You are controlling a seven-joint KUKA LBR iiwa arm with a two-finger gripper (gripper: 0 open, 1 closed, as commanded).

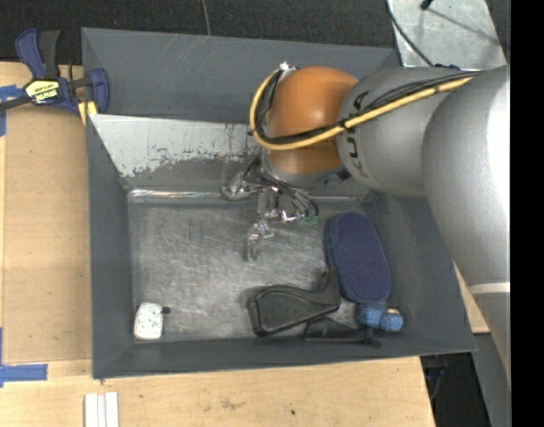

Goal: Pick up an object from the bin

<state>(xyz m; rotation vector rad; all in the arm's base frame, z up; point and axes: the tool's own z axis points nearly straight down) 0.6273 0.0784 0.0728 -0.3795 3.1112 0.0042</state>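
The grey bin [107, 265] takes most of the camera view, and much of its floor is bare. The arm [414, 132] comes in from the right side of the view, with its orange cover [312, 118] above the back part of the bin.

Of the loose things, the biggest is a dark blue oval pad [358, 258], maybe a brush, near the right wall. Just in front of it, along the front wall, lies a black flat thing [285, 310] of a rather triangular form. The two touch or overlap, and I cannot tell if they are one thing or two.

The gripper [258, 231] hangs under the orange cover, over bare floor in the middle-back part of the bin. It is beside the blue pad, not over it, and also apart from the black thing. Whether it is open or closed I cannot tell, and I see nothing held in it.

Smaller things are a light blue cap-like piece [384, 319] near the front right corner, and a little white block [149, 320] alone in the front left corner, well apart from the gripper.

In my judgement the task is in its early step: the gripper is down in the bin, but no thing is taken yet. The next move calls for going sideways to one thing — the blue pad is nearest — and coming over its middle before it closes. The pad is broad, so a grasp across its narrow side looks more sure.
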